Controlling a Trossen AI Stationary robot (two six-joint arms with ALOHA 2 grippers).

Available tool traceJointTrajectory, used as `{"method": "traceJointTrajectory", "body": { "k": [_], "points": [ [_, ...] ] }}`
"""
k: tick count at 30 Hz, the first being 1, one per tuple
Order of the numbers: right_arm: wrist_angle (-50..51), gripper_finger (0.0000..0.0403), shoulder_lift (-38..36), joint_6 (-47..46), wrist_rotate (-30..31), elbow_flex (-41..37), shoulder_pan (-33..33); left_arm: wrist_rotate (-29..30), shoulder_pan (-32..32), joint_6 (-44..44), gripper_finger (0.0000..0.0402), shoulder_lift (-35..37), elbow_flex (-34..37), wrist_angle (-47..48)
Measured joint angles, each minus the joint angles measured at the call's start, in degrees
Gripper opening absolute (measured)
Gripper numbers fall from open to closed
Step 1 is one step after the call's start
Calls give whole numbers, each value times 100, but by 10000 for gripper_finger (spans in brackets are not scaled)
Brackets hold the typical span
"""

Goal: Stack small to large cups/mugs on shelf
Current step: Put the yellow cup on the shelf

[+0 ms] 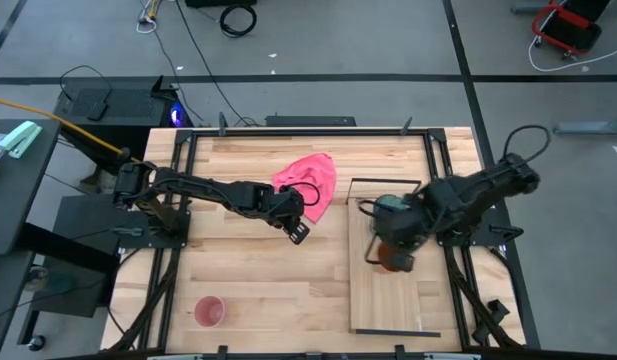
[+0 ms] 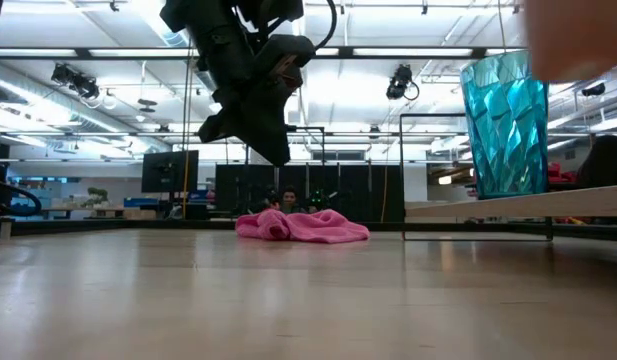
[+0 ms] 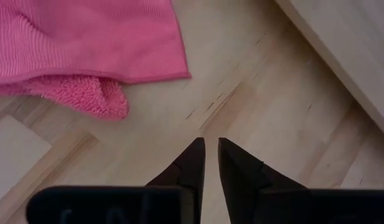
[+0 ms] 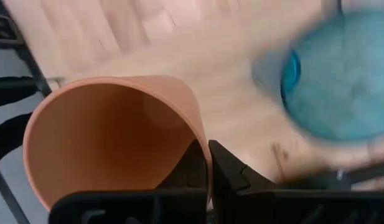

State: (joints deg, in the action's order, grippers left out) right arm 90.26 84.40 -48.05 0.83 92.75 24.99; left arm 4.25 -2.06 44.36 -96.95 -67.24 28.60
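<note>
Orange cup (image 4: pixel 114 140) pinched by its rim in our right gripper (image 4: pixel 207 163), we hold it over the shelf (image 1: pixel 388 300) just beside the teal tumbler (image 1: pixel 391 205), which stands upright at the wire-frame end, seemingly ready to take the orange cup inside it. Our left gripper (image 3: pixel 210 158) hangs empty, fingers almost together, above the table near the pink cloth (image 1: pixel 310 178), while the pink cup (image 1: pixel 208 311) waits well apart at the table's front-left.
</note>
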Motion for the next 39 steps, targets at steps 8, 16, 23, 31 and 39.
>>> {"method": "traceJointTrajectory", "body": {
  "k": [8,16,23,31,39],
  "points": [
    [-294,2,-487,-770,128,-1212,178,1,0,0,55,0,0,-63],
    [-1046,2,-377,-621,-49,-1740,180,2,1,0,51,0,0,-59],
    [-1201,3,-138,-520,-49,-1761,178,2,0,2,51,0,0,-70],
    [-1393,3,56,-248,16,-1764,56,0,0,4,48,0,0,-71],
    [-1370,3,58,-168,21,-1764,-19,0,-7,39,56,0,0,-72]
  ]
}}
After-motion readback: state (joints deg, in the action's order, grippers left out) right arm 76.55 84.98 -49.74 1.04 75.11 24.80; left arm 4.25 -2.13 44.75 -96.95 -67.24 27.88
